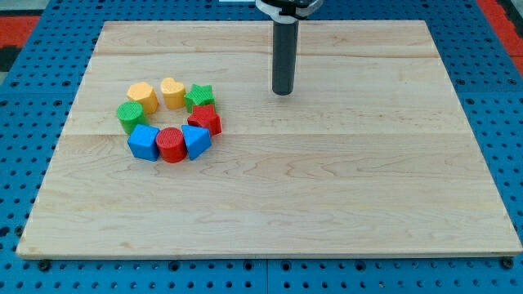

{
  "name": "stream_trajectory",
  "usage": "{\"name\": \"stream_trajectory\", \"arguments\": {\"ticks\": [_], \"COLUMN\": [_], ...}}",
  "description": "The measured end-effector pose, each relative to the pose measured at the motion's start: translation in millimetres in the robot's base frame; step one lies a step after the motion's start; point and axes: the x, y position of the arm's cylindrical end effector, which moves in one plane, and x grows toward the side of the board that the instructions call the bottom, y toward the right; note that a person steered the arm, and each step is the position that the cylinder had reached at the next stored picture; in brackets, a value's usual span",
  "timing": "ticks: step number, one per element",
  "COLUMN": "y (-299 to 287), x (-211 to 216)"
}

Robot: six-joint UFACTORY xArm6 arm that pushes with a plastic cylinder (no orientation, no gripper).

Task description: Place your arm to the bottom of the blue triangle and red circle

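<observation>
The blue triangle point(196, 140) and the red circle point(172, 145) sit side by side at the lower edge of a ring of blocks on the view's left of the wooden board point(327, 180). My tip point(283, 92) rests on the board up and to the view's right of the ring, well apart from both blocks and from every other block. The dark rod rises from the tip to the view's top edge.
The ring also holds a blue cube point(144, 142), a green block point(129, 115), a yellow block point(143, 96), a yellow heart point(172, 91), a green star point(198, 97) and a red star point(204, 119). Blue pegboard point(24, 122) surrounds the board.
</observation>
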Motion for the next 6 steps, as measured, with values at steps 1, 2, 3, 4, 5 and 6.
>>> {"name": "stream_trajectory", "arguments": {"ticks": [1,2,3,4,5,6], "y": [0,-8,12,-23,-106,-129], "x": [0,8,67,133,172,163]}}
